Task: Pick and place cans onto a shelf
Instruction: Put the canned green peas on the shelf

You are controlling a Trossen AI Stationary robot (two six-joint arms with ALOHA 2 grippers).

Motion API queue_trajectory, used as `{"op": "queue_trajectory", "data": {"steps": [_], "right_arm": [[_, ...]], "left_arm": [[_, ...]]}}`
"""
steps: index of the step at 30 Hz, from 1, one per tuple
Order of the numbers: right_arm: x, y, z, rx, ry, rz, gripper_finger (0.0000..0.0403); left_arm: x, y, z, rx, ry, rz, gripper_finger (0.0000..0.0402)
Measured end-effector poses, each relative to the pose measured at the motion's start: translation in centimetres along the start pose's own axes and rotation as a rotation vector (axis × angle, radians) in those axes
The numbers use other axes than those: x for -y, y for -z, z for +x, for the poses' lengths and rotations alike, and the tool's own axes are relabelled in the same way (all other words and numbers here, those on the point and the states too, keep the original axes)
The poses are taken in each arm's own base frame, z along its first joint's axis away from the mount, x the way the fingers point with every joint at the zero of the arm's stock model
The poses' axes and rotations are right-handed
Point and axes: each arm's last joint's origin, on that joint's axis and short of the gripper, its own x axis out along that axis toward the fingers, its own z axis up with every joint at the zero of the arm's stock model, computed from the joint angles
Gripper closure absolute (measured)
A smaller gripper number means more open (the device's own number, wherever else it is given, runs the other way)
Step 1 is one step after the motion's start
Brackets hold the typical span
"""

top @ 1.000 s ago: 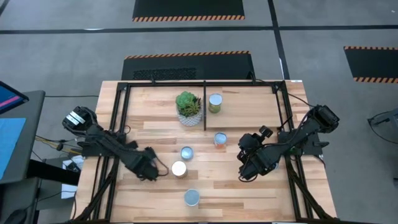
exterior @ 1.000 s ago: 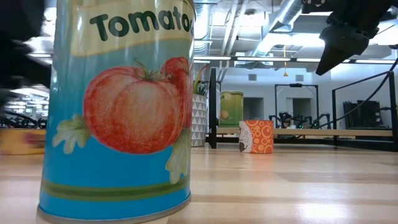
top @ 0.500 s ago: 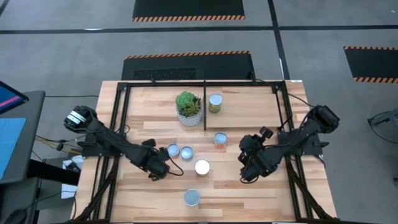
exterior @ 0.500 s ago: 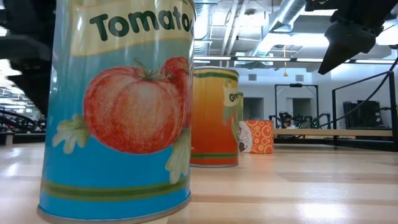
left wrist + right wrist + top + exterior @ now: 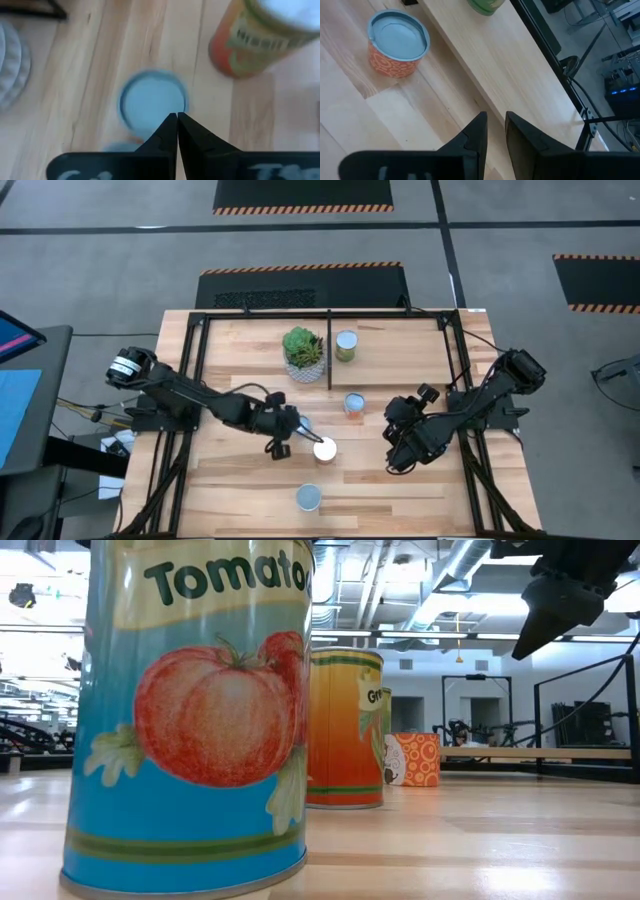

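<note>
Currently left gripper (image 5: 285, 435), fingers pressed together and empty, hovers over mid-table cans (image 5: 324, 448) to line up a grab (right gripper (image 5: 397, 460) waits slightly parted, right side).

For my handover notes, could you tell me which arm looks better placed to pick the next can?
Probably the left: its gripper hangs over the central cans, fingers shut above a blue-topped can. The right gripper waits over bare board.
</note>
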Motion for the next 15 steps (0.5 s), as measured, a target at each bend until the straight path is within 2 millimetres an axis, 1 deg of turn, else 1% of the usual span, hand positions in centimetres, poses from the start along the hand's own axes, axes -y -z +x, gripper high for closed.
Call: {"op": "queue_trajectory", "data": {"steps": [4, 7, 10, 12, 15], "right_arm": [[0.0, 0.1, -0.1, 0.003, -0.003, -0.004, 0.031], [0.0, 0.1, -0.1, 0.003, -0.003, -0.005, 0.031], [0.0, 0.1, -0.1, 0.001, 0.001, -0.005, 0.031], [0.0, 0.2, -0.1, 0.0, 0.004, -0.001, 0.031], [0.0, 0.3, -0.3, 0.0, -0.001, 0.005, 0.031]], "left_arm": [[-0.1, -0.5, 0.1, 0.025, 0.057, 0.005, 0.0401], [0.3, -0.7, 0.6, 0.026, 0.103, 0.0, 0.0401], [1.1, -1.1, 2.0, 0.02, 0.16, 0.007, 0.0401], [1.6, -1.4, 2.9, -0.008, 0.153, 0.034, 0.0401], [2.4, -2.8, 3.9, 0.002, 0.188, 0.091, 0.0401]]}}
